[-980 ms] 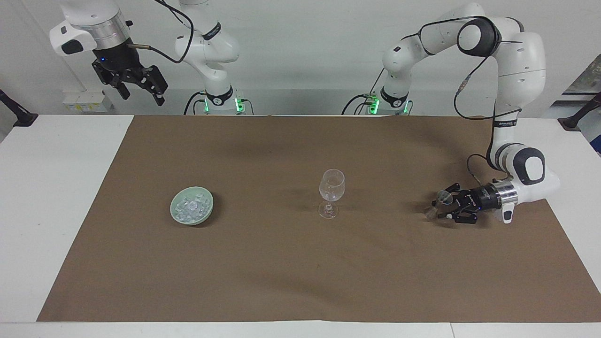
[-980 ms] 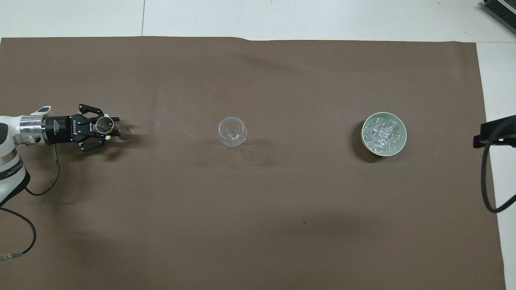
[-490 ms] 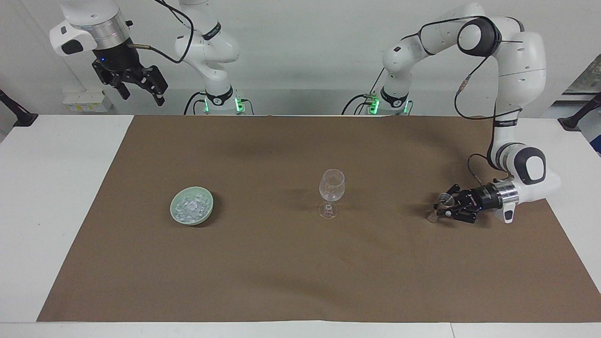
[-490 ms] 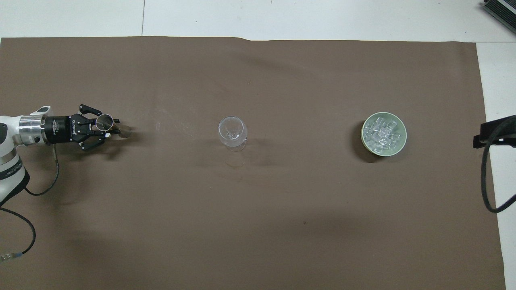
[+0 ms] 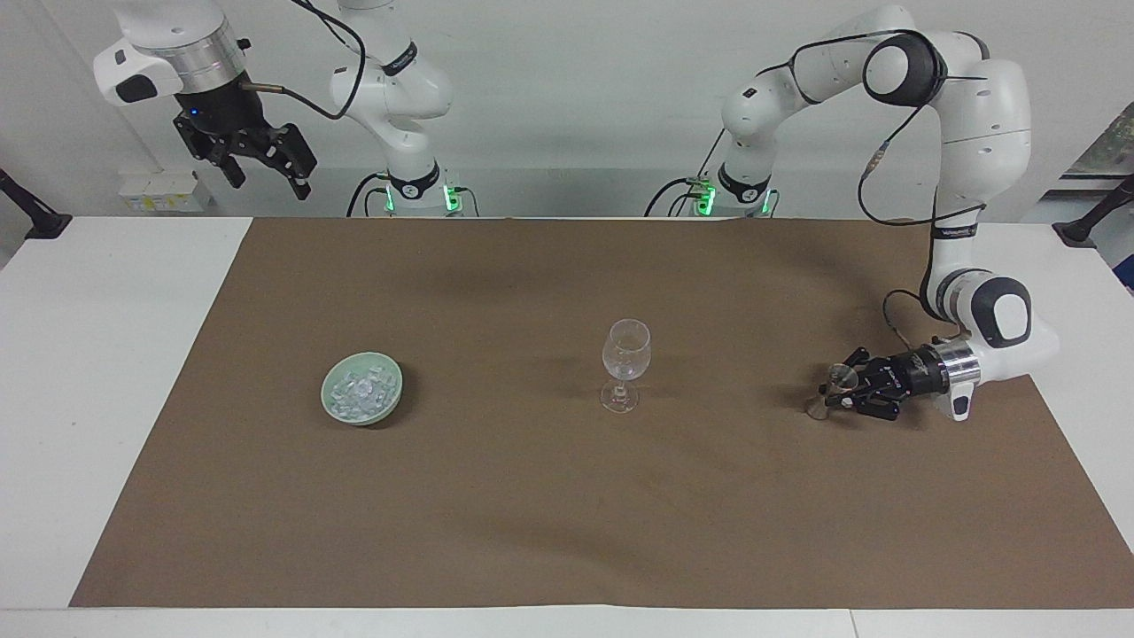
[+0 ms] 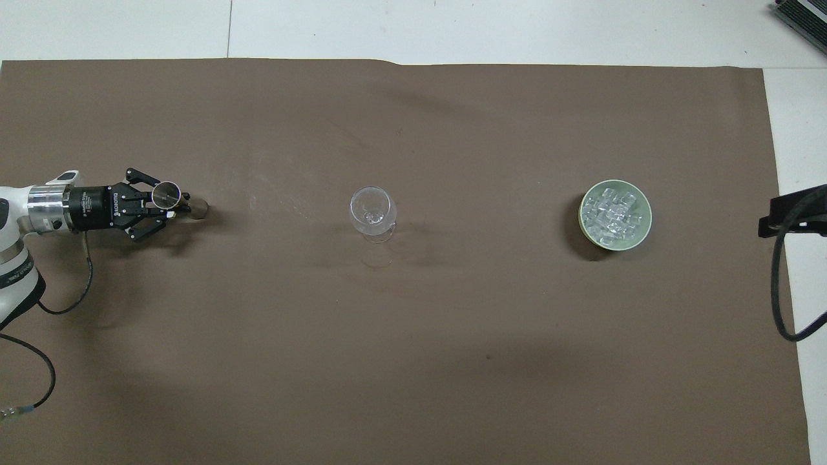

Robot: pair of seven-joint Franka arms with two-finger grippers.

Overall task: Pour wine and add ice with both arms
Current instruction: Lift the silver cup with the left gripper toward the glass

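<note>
Grippers first: we find the right gripper [image 5: 266, 173] waiting raised, fingers spread, and the left gripper [image 5: 837, 392] low, pinching a small metal jigger [image 6: 169, 195]. Farther out, level: stemmed glass [image 5: 625, 363] mid-mat, ice [image 5: 359, 392] in green bowl [image 6: 641, 237] toward the right arm's end.

Even, bright indoor light from above, no harsh glare. My arms throw broad soft shadows across the brown mat [image 5: 567, 496], a wide band nearest my bases and a fainter one at the mat's edge farthest from me. The green bowl [image 6: 636, 231] has a short dark shadow hugging its rim. The wine glass [image 5: 625, 353] leaves only a faint smudge of shadow and small highlights on its rim. The white table [image 5: 97, 372] is bright but not blown out. Both views sharp across the frame, no motion blur. Green status lights glow at my bases.
</note>
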